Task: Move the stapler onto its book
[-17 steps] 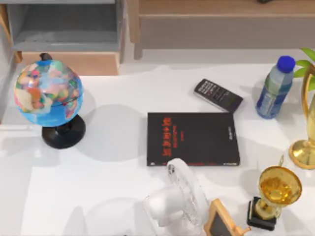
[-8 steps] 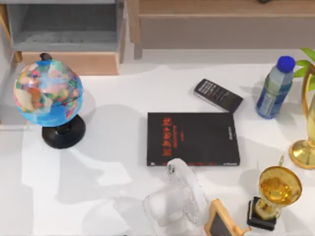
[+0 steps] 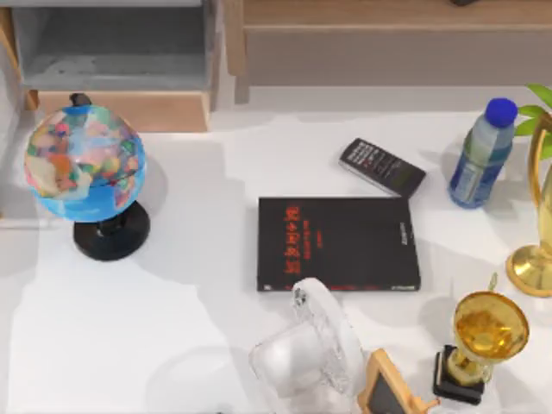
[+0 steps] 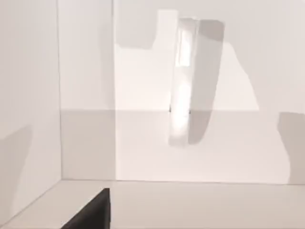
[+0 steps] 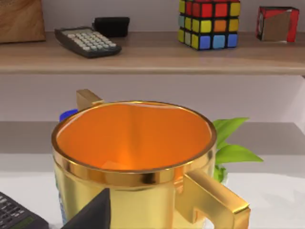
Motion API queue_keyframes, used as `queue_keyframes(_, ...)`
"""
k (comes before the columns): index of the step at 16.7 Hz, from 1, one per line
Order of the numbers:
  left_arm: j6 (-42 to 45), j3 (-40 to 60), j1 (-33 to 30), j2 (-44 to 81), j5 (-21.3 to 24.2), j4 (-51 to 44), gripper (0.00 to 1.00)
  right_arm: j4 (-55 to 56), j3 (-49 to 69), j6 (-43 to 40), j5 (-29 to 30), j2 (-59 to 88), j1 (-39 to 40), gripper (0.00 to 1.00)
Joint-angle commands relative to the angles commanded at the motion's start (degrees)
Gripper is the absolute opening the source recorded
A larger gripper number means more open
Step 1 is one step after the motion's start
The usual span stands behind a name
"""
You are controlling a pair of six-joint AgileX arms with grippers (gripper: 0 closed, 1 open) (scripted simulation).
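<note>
Of the left gripper (image 4: 90, 213) 1 dark wedge is seen at the picture's edge, and I cannot tell whether it is spread or pressed together. Ahead of it the stapler (image 4: 183, 81), a pale bar with 1 rounded end, lies on a white surface with its shadow just beside it; how it lies relative to the book cannot be told.

The right gripper (image 5: 93, 212) shows the same dark wedge, state likewise impossible to tell. It is close to the gold trophy cup (image 5: 138, 162), with green leaves (image 5: 233, 143) behind and a shelf holding a calculator (image 5: 86, 42) and a Rubik's cube (image 5: 208, 23).

From above, the book (image 3: 338, 244) lies flat mid-table, nothing on its cover. A translucent fan (image 3: 310, 349) overlaps its near edge and a dark keypad device (image 3: 382, 166) lies just beyond its far right corner. A globe (image 3: 84, 164) stands well to the left, a water bottle (image 3: 481, 155) to the right.
</note>
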Motion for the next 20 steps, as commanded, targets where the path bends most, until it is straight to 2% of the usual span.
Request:
queue_keyframes(5, 2.93, 23.51, 1.72, 22.04, 0.77, -11.96, 1.00, 0.00, 0.00, 0.00, 0.00, 0.00, 0.00, 1.00)
queue_keyframes(9, 4.32, 34.90, 1.53, 31.70, 1.34, -16.43, 1.00, 0.00, 0.00, 0.00, 0.00, 0.00, 0.00, 1.00)
queue_keyframes(17, 4.62, 37.29, 1.44, 33.48, 1.44, -17.06, 1.00, 0.00, 0.00, 0.00, 0.00, 0.00, 0.00, 1.00)
queue_keyframes(20, 5.28, 37.29, 2.05, 30.24, 1.48, -20.51, 1.00, 0.00, 0.00, 0.00, 0.00, 0.00, 0.00, 1.00)
